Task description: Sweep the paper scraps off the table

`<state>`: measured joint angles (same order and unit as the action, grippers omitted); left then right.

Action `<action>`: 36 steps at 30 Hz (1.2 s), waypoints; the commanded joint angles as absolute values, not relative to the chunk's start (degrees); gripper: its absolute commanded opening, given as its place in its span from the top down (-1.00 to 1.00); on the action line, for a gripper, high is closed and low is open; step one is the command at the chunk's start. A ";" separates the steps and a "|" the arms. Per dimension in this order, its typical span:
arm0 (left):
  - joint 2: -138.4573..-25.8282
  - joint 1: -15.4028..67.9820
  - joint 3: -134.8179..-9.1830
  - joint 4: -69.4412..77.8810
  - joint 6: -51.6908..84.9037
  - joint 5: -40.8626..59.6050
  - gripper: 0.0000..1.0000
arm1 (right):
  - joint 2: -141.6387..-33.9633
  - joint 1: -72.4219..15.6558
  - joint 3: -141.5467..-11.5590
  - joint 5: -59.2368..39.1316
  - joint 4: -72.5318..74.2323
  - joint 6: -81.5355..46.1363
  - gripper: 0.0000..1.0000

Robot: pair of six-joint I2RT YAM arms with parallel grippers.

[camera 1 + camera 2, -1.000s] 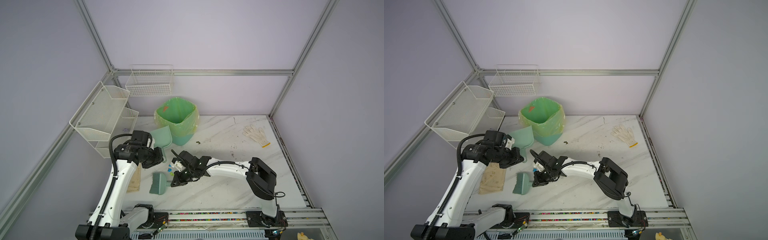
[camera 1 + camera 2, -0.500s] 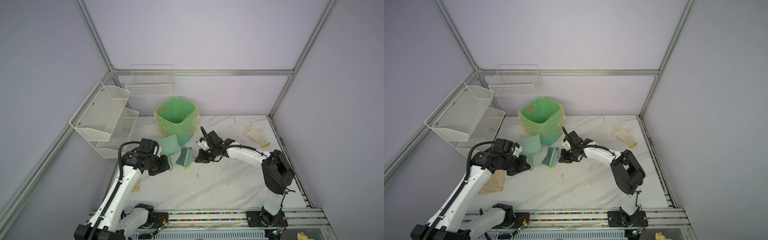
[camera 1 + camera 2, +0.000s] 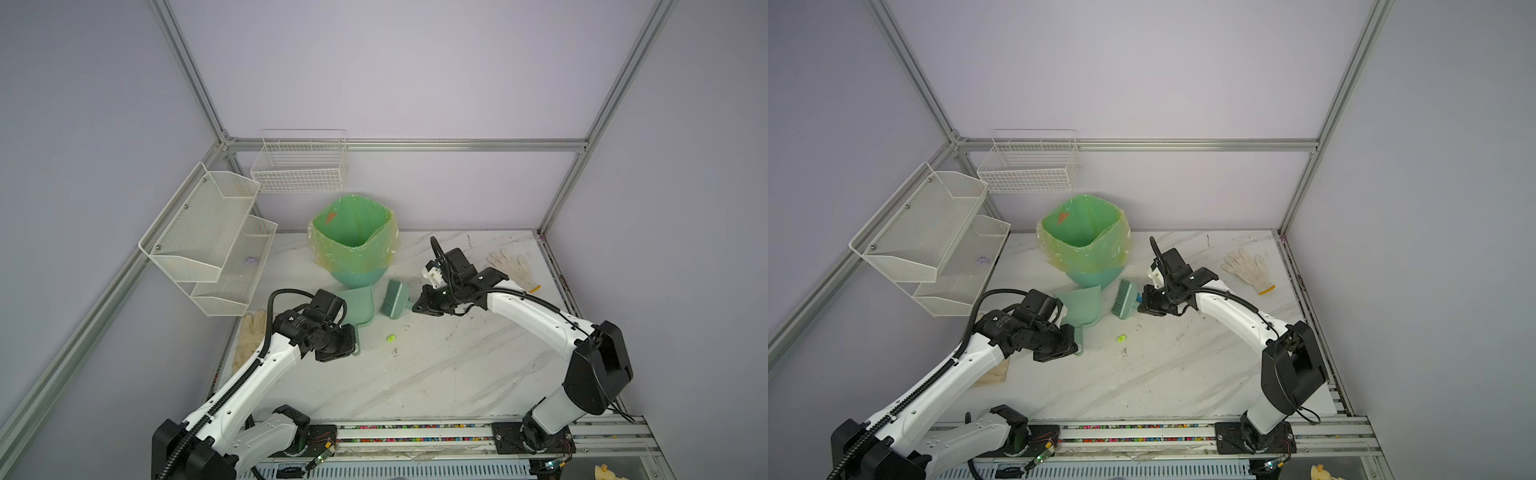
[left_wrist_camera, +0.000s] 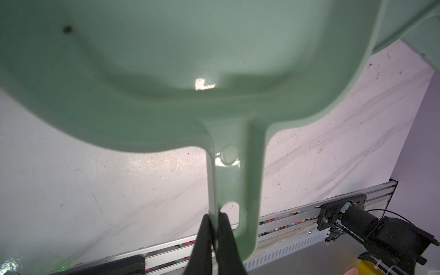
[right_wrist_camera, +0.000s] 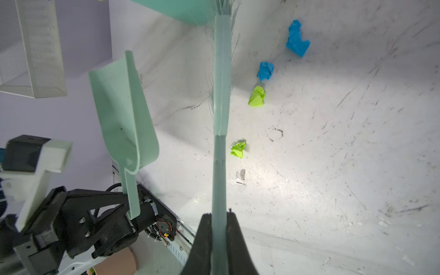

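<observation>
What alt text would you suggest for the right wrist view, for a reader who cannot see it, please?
The right gripper is shut on the handle of a green brush over the white table, where two blue and two yellow-green paper scraps lie; the left gripper holds a green dustpan nearby.

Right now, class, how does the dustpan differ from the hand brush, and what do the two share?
The dustpan is a smooth, open scoop; the hand brush carries a pad of bristles. The dustpan looks broader than the hand brush. The left gripper clamps the dustpan's handle; the right gripper clamps the hand brush's. Both are mint-green plastic.
</observation>
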<state>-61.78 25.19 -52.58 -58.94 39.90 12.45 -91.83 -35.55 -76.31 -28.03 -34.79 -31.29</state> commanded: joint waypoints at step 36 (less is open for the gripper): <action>-61.19 45.57 -43.96 -54.83 50.10 19.34 1.00 | -110.02 -40.30 -107.58 14.91 -63.46 5.31 1.00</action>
